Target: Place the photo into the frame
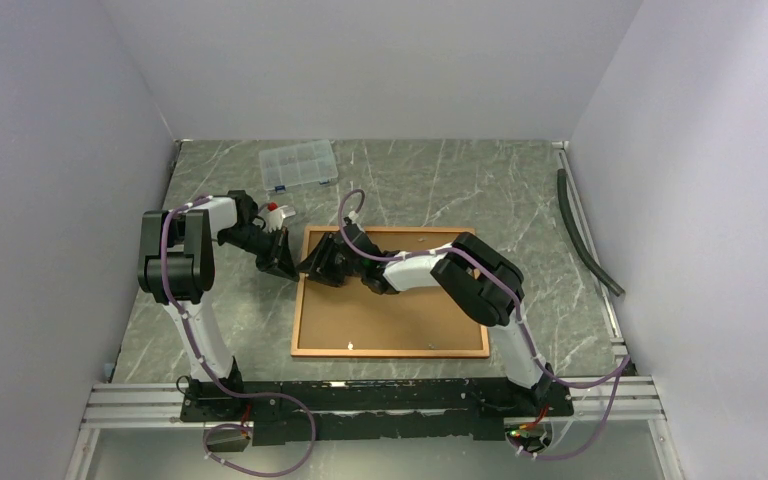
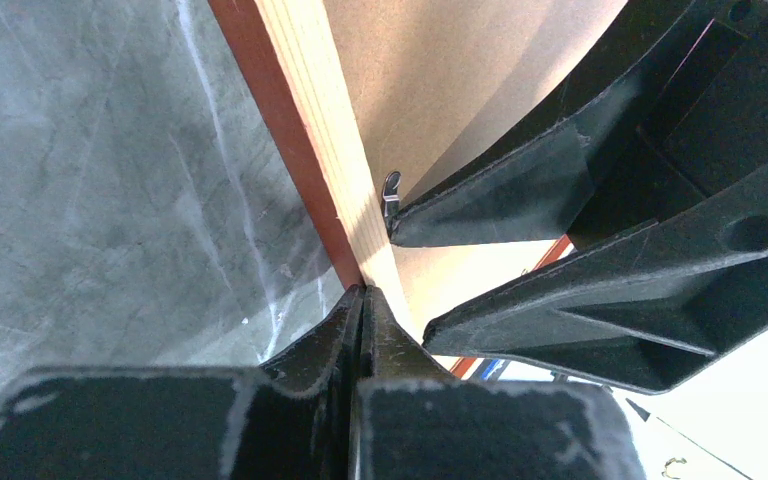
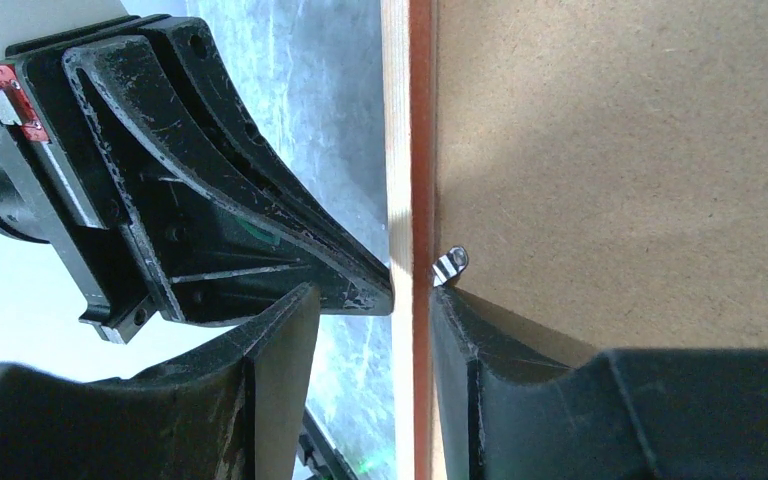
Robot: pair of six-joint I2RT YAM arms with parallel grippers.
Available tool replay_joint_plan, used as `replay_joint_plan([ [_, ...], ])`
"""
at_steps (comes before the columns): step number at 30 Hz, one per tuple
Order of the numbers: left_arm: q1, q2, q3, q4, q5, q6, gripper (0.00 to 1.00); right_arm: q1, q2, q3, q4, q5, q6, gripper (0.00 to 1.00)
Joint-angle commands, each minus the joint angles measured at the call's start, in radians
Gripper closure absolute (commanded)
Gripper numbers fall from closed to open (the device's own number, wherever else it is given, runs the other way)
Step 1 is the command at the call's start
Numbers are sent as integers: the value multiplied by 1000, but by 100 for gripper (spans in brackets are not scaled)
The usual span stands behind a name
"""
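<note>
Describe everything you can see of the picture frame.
The picture frame is a large rectangle lying flat, back up, on the marbled table. Its thin rails are reddish-orange on the sides and pale bare wood on the back, around a brown backing board. A small metal tab sits at the left rail's inner edge. The left gripper, jaws shut, touches that rail's outer side; the right gripper, jaws part open, straddles it beside the tab.
</note>
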Motion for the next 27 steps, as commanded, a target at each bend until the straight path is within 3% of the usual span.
replay_joint_plan([
  [1, 1, -25, -12, 12, 15, 2, 95, 3, 5, 26, -5, 92, -44, 52],
  [14, 1, -26, -17, 9, 24, 8, 95, 2, 29, 63, 18, 79, -83, 53],
  [18, 5, -34, 6, -22, 21, 25, 96, 0, 2, 85, 54, -1, -118, 48],
  [22, 36, -67, 73, -114, 9, 95, 95, -36, -143, 91, -56, -55, -235, 34],
  [24, 47, -84, 108, -161, -12, 157, 94, -71, -248, 48, -141, -35, -306, 22],
  [26, 51, -108, 110, -188, -38, 228, 92, -126, -360, -8, -237, -3, -356, 2],
  [27, 52, -122, 97, -193, -52, 264, 92, -178, -419, -35, -293, 15, -377, 0],
])
